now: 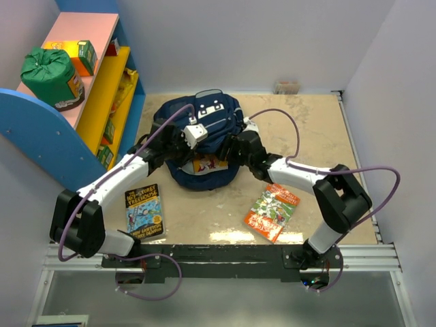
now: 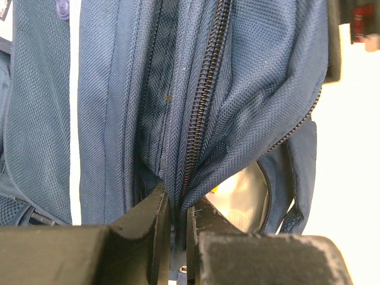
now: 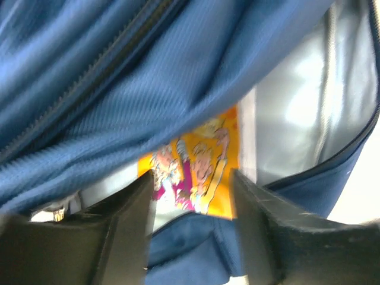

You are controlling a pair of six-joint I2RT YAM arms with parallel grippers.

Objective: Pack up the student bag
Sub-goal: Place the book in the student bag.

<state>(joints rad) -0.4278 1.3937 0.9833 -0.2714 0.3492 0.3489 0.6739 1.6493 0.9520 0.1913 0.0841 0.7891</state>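
Lab test booth: white walls, colourful shelf.

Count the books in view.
3: blue book on the table at near left, orange book on it near right, yellow book inside the bag. Others may be hidden inside.

A green drawstring fabric sack sits atop a pink, yellow and blue shelf unit, a green carton just beside it. On the beige counter, a blue-covered paperback book and an orange-covered paperback book lie flat, well apart.
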